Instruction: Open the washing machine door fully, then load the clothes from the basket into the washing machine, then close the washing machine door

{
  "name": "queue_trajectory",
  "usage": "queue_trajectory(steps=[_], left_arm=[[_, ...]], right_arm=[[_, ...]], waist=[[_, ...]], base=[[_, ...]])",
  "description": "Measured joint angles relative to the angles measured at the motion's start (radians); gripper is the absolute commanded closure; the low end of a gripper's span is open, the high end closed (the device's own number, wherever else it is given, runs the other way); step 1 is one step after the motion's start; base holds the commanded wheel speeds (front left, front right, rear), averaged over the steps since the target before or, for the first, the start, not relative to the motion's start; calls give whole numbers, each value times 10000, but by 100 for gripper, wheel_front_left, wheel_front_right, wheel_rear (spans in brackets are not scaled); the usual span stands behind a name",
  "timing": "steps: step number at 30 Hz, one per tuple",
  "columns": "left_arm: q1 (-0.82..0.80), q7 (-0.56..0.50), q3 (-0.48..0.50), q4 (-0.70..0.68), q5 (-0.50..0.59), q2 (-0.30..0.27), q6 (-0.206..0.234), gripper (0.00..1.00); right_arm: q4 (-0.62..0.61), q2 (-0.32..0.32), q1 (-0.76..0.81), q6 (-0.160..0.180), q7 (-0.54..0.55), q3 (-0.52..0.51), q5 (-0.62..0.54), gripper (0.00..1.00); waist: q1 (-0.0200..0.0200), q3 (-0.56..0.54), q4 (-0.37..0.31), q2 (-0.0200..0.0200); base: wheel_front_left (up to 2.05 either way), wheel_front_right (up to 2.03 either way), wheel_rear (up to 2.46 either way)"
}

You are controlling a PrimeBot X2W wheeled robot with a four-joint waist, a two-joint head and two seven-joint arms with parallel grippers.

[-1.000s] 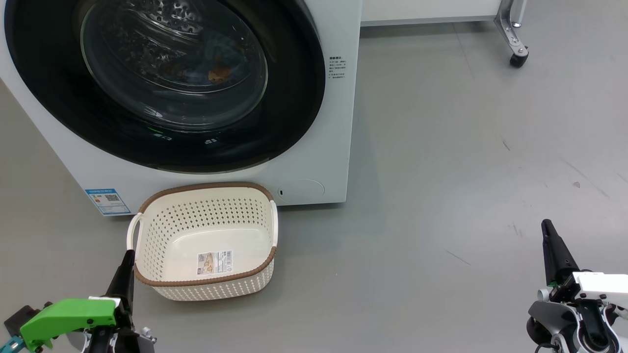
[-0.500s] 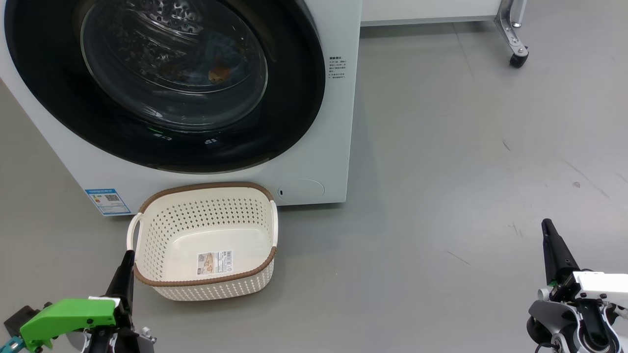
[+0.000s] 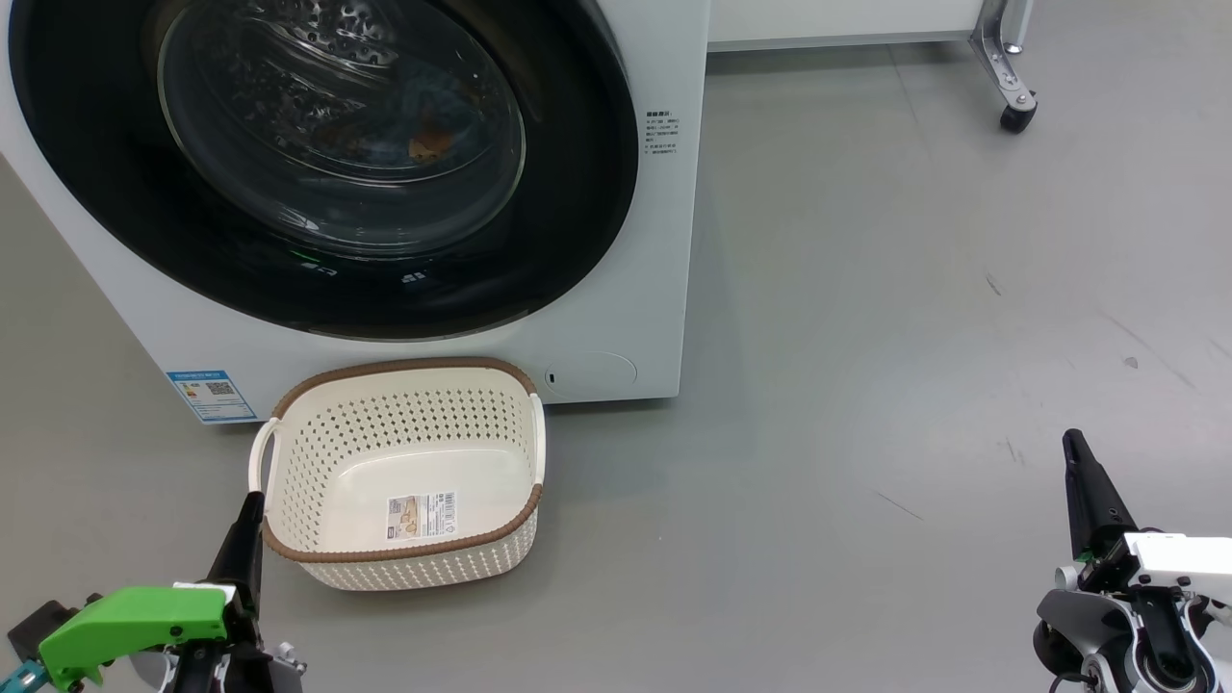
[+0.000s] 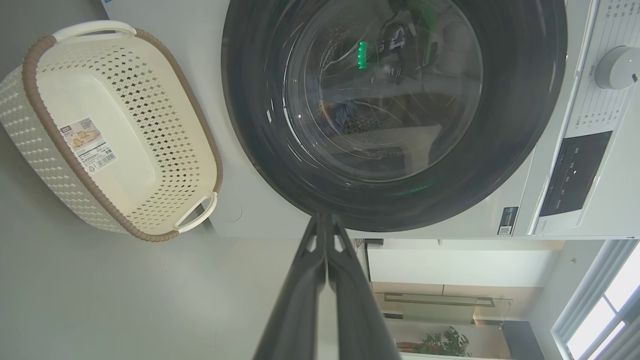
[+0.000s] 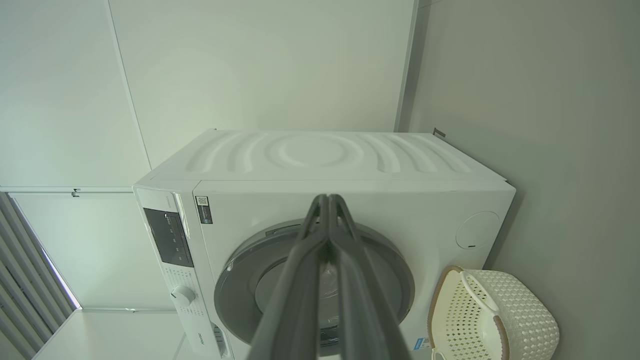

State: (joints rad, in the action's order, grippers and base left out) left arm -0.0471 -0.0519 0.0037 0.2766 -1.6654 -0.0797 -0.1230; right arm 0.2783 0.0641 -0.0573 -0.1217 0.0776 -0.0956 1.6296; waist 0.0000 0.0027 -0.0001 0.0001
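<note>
The white washing machine [image 3: 616, 318] fills the head view's upper left, its round black-rimmed door [image 3: 96, 173] closed flat against the front. Through the glass, clothes [image 3: 428, 144] show as blue and orange patches inside the drum. The cream basket [image 3: 399, 553] stands on the floor just before the machine, holding no clothes, a sticker on its bottom. My left gripper [image 3: 252, 500] is shut, its tip just outside the basket's near left rim. My right gripper [image 3: 1070, 441] is shut, far right over bare floor. The left wrist view shows the door [image 4: 520, 125], basket [image 4: 30, 145] and shut fingers [image 4: 300, 285].
A pale cabinet on a castor wheel [image 3: 1017, 115] stands at the back right. Grey floor [image 3: 866, 385] stretches right of the machine. In the right wrist view the machine [image 5: 350, 160] stands against a white wall, the basket [image 5: 525, 310] beside it.
</note>
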Motion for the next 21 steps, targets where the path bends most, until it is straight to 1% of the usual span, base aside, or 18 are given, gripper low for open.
queue_trajectory(steps=[21], left_arm=[[-7, 0, 19, 12, 0, 0, -2, 100]], right_arm=[[-2, -6, 0, 0, 2, -12, 0, 100]], waist=[[0, 0, 0, 0]], base=[[0, 0, 0]])
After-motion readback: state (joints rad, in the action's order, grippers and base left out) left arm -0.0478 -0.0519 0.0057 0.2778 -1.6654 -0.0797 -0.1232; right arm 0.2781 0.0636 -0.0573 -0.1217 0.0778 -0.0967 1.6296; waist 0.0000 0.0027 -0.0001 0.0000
